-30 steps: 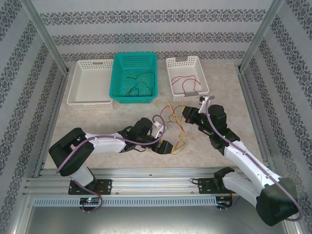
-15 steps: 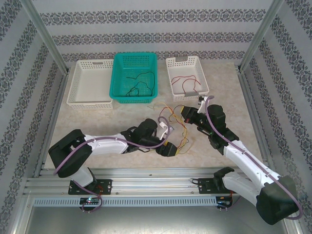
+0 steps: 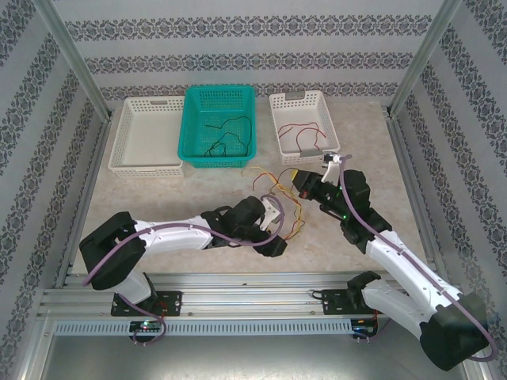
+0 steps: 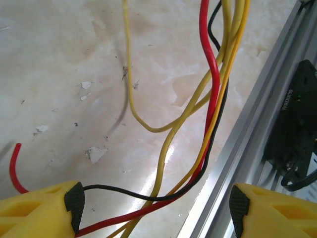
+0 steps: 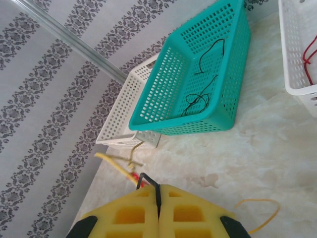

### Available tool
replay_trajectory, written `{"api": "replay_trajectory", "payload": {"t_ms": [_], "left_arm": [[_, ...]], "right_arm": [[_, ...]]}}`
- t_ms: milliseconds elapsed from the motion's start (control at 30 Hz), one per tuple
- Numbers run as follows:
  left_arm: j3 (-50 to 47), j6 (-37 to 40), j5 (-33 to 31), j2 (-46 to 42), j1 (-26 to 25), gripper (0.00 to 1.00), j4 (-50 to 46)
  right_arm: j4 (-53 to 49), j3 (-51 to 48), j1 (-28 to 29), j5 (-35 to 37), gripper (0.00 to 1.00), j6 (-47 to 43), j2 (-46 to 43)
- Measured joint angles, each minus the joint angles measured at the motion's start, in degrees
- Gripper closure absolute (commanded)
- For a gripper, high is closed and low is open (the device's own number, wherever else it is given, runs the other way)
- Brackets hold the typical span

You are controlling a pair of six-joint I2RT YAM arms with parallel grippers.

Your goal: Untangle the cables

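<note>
The cables (image 3: 281, 190) are strung as a loose tangle of yellow, red and black over the table (image 3: 174, 198), between the two grippers. Compared with a second ago, the left gripper (image 3: 274, 244) is in nearly the same place. In the left wrist view its fingers (image 4: 44, 210) are held wide apart. The red cable (image 4: 210, 79), a black one and several yellow ones are passed through the gap without being clamped. The black one is touching one pad. The right gripper (image 3: 299, 180) is kept almost where it was. Its jaws are pressed together, and a black cable (image 5: 147, 177) is pinched in the seam between them. More black cables are laid in the teal basket (image 3: 194, 119), and red ones in the right white basket (image 3: 277, 127).
</note>
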Motion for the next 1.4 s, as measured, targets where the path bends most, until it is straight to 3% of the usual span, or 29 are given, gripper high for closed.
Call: {"api": "replay_trajectory", "payload": {"t_ms": [133,233,467,533,567,800,967,1067,1200,1333,1400], "left_arm": [[0.0,0.2,-1.0,0.0,-0.2,0.25,0.7],[0.0,0.2,-1.2,0.0,-0.2,0.33,2.6],[-0.4,0.8,-0.5,0.0,-0.9,0.76,5.7],[-1.2,0.8,-0.6,-0.2,-0.9,0.98,6.1],[-1.9,0.9,-0.7,-0.5,-0.9,1.0,6.1],[-6.9,1.2,-1.7,-6.5,-0.9,1.0,6.1],[-8.7,1.2,-2.3,-9.2,-0.9,1.0,6.1],[-8.7,1.1,-2.5,-9.3,-0.9,1.0,6.0],[-8.7,1.1,-3.0,-9.4,-0.9,1.0,5.9],[-8.7,1.1,-3.6,-10.6,-0.9,0.93,4.6],[-8.7,1.1,-4.2,-12.1,-0.8,0.89,3.6]], "right_arm": [[0.0,0.0,0.4,-0.2,1.0,0.4,-0.3],[0.0,0.0,0.8,-0.2,1.0,0.9,-0.6],[-0.1,0.0,1.1,-0.2,1.0,1.3,-1.0],[-0.5,0.0,1.1,-0.1,1.0,1.3,-1.4],[-0.9,0.0,1.1,0.1,1.0,1.3,-1.8],[-3.1,0.0,0.2,1.4,1.0,1.3,-5.4],[-5.0,0.0,-1.1,1.6,0.98,1.3,-3.1],[-7.2,0.1,-1.4,1.5,0.9,1.2,1.4],[-11.2,0.1,-2.1,0.9,0.59,0.4,7.8],[-15.6,0.1,-2.1,1.6,0.46,-1.5,9.3],[-17.5,0.1,-2.3,2.2,0.43,-2.2,8.4]]}}
